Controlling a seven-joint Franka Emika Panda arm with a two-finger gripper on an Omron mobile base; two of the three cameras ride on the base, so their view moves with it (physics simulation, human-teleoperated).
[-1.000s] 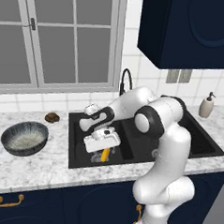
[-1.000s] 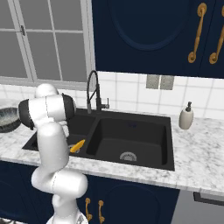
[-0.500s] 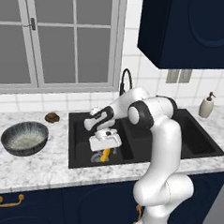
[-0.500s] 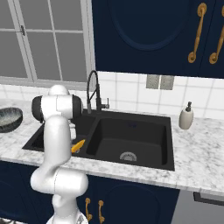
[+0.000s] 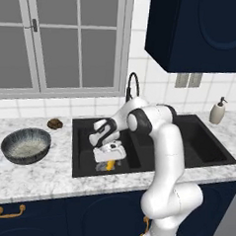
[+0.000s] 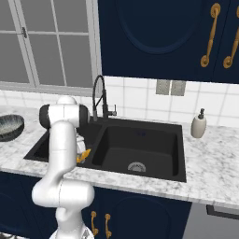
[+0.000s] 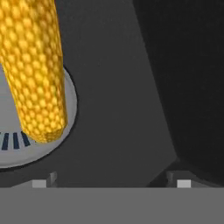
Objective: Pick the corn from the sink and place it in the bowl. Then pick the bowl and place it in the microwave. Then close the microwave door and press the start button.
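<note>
While lowered into the left basin of the matte black double sink (image 5: 84, 133), fingers (image 7: 183, 183) spread wide, gripping nothing. Close-up from the hand: small yellow-orange corn cob (image 7: 35, 70) at upper left, lying across the round metal drain (image 7: 65, 118). From the left base: cob peeking out under the hand at lower centre, plus the striped blue-grey bowl (image 5: 26, 145) on the marble worktop (image 5: 37, 177) at far left.

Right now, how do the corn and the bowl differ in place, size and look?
The corn lies down in the left basin of the sink, partly over its round drain; the bowl stands on the counter left of the sink. The corn is small, slim and tapered; the bowl is wide and round. The corn is yellow-orange; the bowl is dark outside, pale and speckled inside. Neither is held: the open tool hangs above the corn.
</note>
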